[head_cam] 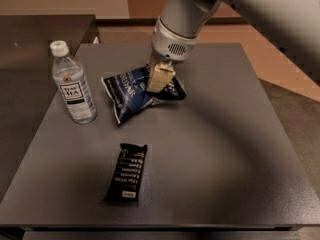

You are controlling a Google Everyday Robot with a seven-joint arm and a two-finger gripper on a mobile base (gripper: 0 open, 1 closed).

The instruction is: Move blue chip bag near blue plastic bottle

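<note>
The blue chip bag [131, 95] lies on the dark grey table [210, 149], left of centre, its left end a short gap from the blue plastic bottle [73, 85]. The bottle stands upright near the table's left edge, white cap on top. My gripper [159, 79] comes down from the upper right on the white arm and is opening over the bag's right half, its cream fingers [161, 77] letting go of the crinkled foil.
A narrow black bar wrapper [127, 171] with white text lies near the table's front, below the bag. A second dark table [30, 39] stands to the left behind the bottle. The floor drops away on the right.
</note>
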